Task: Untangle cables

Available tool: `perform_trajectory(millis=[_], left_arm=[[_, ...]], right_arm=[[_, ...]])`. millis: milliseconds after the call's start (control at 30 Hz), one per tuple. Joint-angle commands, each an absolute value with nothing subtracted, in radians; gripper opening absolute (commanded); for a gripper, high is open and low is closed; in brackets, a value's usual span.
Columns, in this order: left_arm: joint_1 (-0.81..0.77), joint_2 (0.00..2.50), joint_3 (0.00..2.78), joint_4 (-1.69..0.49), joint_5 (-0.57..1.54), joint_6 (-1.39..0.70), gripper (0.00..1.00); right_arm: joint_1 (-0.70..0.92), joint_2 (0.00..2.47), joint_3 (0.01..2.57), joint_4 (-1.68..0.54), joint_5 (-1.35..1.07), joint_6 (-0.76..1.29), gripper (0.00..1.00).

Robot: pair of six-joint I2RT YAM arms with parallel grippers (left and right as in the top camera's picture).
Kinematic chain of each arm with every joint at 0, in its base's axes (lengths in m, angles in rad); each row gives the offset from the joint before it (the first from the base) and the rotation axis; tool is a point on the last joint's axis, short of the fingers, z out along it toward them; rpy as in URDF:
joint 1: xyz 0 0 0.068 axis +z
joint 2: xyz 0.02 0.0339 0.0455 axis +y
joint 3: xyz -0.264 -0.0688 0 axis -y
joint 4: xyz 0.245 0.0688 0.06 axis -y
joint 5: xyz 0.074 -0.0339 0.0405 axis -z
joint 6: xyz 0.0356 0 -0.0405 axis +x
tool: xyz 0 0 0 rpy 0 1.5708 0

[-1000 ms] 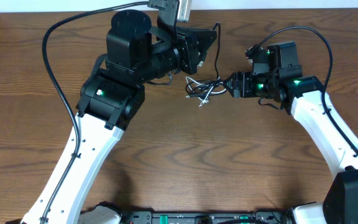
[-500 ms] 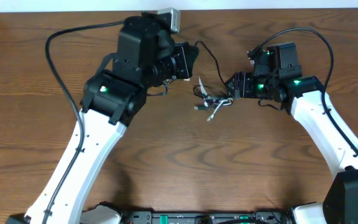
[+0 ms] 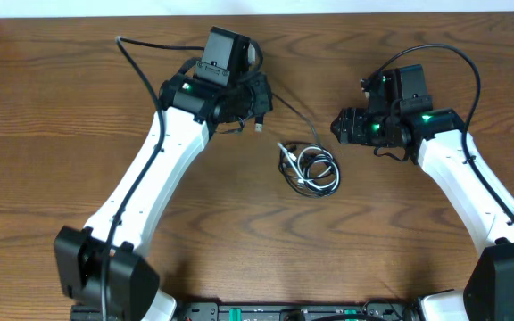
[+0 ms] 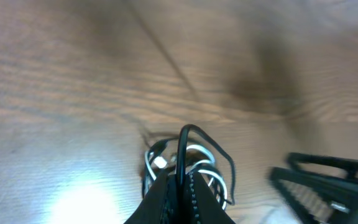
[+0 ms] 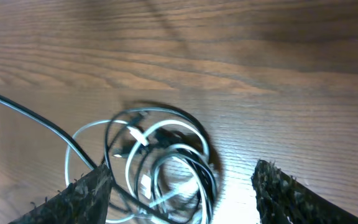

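The cables lie as a loose coil of white and black cords (image 3: pixel 311 169) on the wooden table, between the two arms. A single black strand (image 3: pixel 294 114) rises from the coil to my left gripper (image 3: pixel 259 105). In the left wrist view that gripper (image 4: pixel 182 190) is shut on the black cable (image 4: pixel 184 149), with the coil (image 4: pixel 191 163) just beyond its tips. My right gripper (image 3: pixel 341 125) stands open to the right of the coil and apart from it. In its wrist view the coil (image 5: pixel 163 163) lies between the spread fingers (image 5: pixel 87 194), and nothing is held by the right gripper (image 5: pixel 182 196).
A thick black arm wire (image 3: pixel 141 67) loops off the left arm at the back left. The table's far edge (image 3: pixel 346 12) runs close behind both grippers. The right gripper's tip (image 4: pixel 328 183) shows at the right of the left wrist view.
The tangle has left the spot by the right gripper's tips and now lies lower on the table as a round coil. The left arm has come down, forward and a little left, lowering the coil onto the table.
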State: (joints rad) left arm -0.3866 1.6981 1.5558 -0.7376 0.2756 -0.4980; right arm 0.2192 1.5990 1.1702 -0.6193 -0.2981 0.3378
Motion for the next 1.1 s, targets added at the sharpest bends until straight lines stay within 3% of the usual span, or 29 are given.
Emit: perform_trajectory(millis=[0,500,633,667,867,1067], left_arm=[[-0.367,1.746,1.555,-0.770,0.249,-0.466,0.07],[-0.364,1.788,1.555,-0.853,0.092,-0.369,0.08],[-0.364,1.788,1.555,-0.856,0.092,-0.358,0.43],[-0.364,1.787,1.555,-0.856,0.092,-0.344,0.45],[-0.364,1.716,1.555,-0.811,0.060,-0.235,0.45],[-0.405,1.660,1.555,-0.776,0.237,-0.195,0.33]], right_arm=[[0.222,1.604,1.166,-0.626,-0.259,0.351,0.70],[0.221,1.604,1.166,-0.630,-0.237,0.351,0.72],[0.221,1.604,1.166,-0.633,-0.235,0.351,0.73],[0.221,1.604,1.166,-0.634,-0.234,0.351,0.73],[0.208,1.604,1.166,-0.648,-0.225,0.343,0.74],[0.159,1.604,1.166,-0.647,-0.193,0.344,0.75]])
